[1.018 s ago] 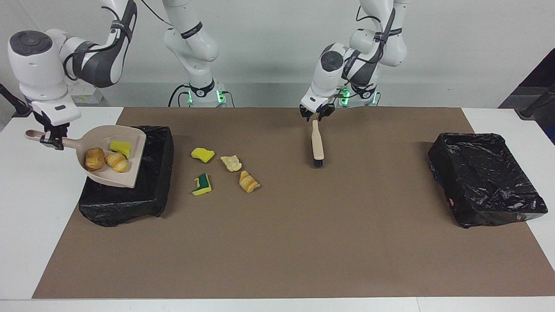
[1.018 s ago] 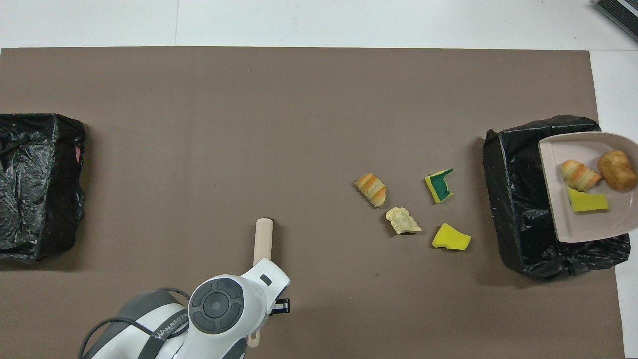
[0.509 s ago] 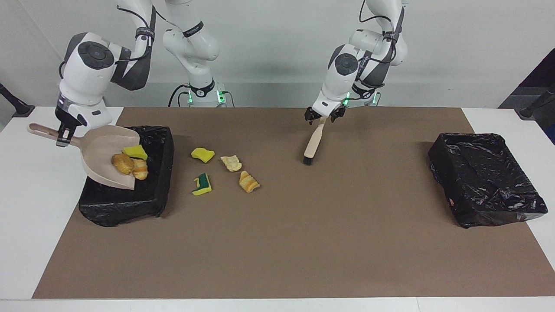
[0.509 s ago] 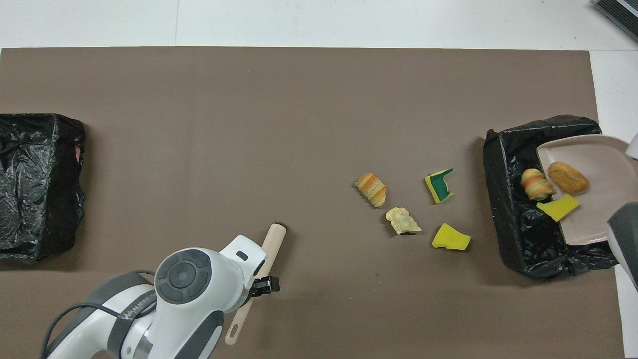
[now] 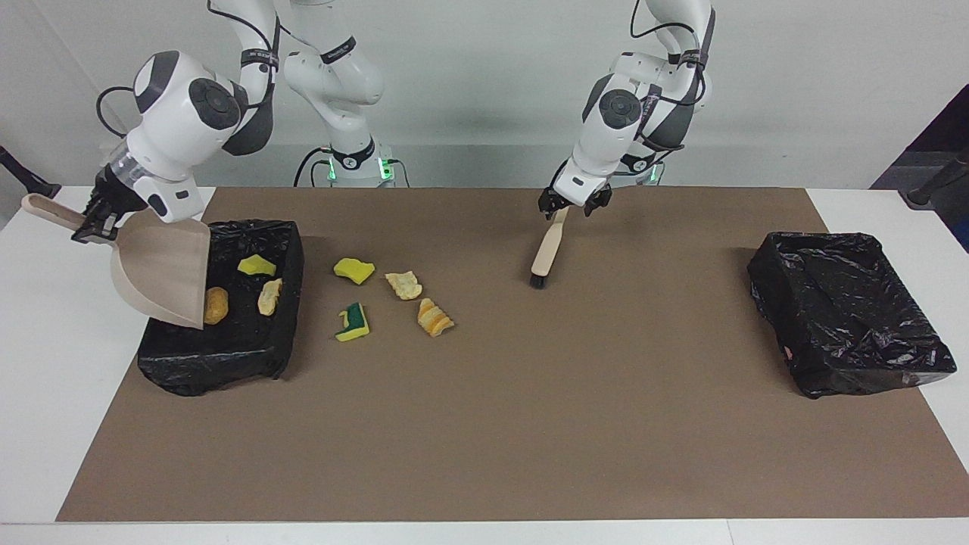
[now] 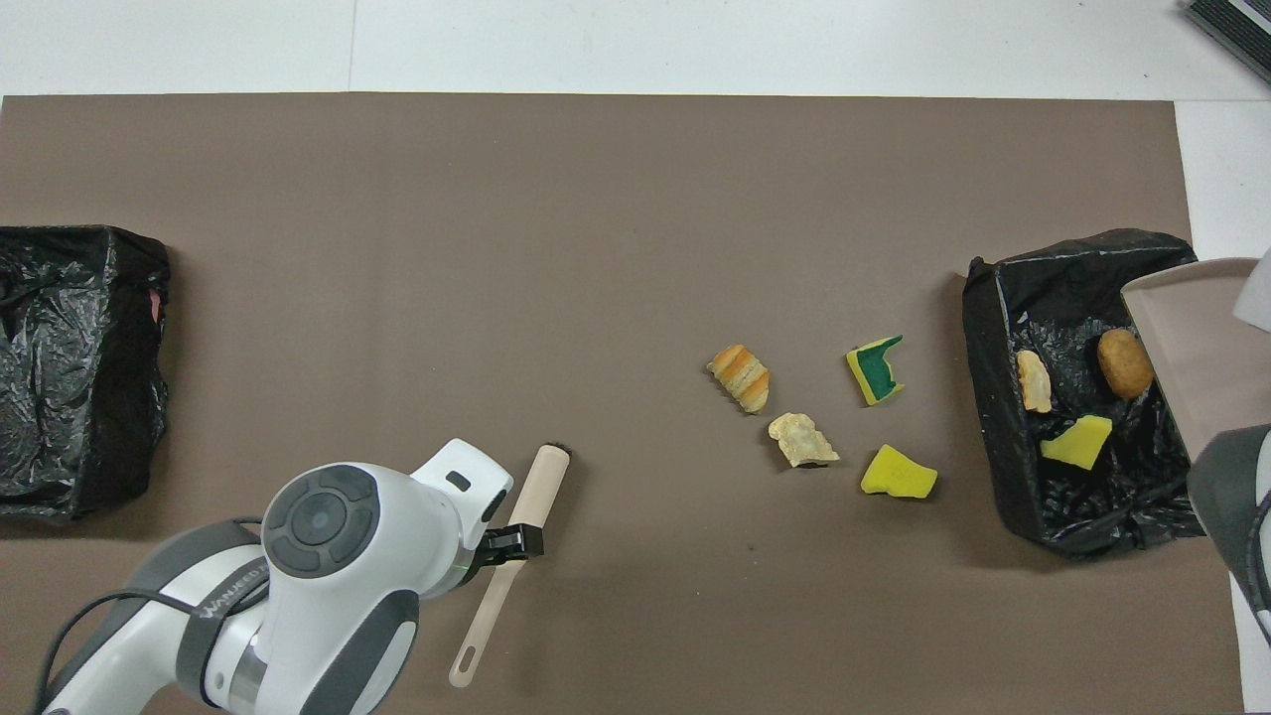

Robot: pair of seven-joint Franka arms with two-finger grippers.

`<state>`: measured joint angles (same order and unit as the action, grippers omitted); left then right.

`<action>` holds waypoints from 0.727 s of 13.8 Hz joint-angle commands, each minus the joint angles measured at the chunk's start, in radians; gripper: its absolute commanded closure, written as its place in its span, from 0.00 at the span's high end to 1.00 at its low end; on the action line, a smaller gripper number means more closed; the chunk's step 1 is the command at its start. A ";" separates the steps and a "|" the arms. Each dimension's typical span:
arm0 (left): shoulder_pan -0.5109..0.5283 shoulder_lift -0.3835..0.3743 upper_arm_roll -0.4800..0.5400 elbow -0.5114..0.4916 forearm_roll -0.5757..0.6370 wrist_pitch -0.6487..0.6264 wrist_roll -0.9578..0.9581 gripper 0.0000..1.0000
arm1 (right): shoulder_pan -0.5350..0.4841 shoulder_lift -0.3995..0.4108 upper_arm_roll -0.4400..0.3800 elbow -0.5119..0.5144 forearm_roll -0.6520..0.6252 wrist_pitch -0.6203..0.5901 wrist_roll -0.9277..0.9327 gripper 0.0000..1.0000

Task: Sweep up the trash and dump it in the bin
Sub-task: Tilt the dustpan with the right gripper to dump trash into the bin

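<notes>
Four scraps (image 5: 386, 299) lay loose on the desk (image 5: 484, 424) beside the bin (image 5: 219, 356); three sat inside. Right pincer (image 5: 97, 224), clamped on dustpan (image 5: 160, 272) handle, tipped it steeply, mouth down into the bin. Best held until empty. Left pincer (image 5: 573, 206) had let go of the brush (image 5: 546, 248), which lay on the desk.

The white bench (image 5: 45, 393) carries a brown mat (image 5: 530, 424). On the mat rest two black-lined bins, one (image 5: 227, 356) at the right arm's end and one (image 5: 848, 310) at the left arm's, plus four scraps beside the former: a yellow sponge chunk (image 5: 353, 269), a green-and-yellow sponge (image 5: 353, 322), a pale piece (image 5: 404, 284) and an orange-striped piece (image 5: 435, 317).
</notes>
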<state>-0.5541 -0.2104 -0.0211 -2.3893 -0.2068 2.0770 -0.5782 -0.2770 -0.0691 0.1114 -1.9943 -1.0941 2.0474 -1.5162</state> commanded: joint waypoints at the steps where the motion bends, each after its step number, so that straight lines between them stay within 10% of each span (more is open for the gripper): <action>1: 0.132 -0.001 -0.003 0.097 0.007 -0.052 0.069 1.00 | 0.012 -0.043 0.004 -0.014 -0.034 -0.024 0.031 0.00; 10: 0.535 0.009 -0.002 0.336 0.164 -0.270 0.490 1.00 | 0.175 -0.020 0.024 0.101 0.372 -0.125 0.318 0.00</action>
<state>-0.0800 -0.2111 -0.0087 -2.1384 -0.0635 1.8881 -0.1650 -0.1480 -0.1172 0.1323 -1.9472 -0.8145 1.9800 -1.2847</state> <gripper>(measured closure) 0.000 0.678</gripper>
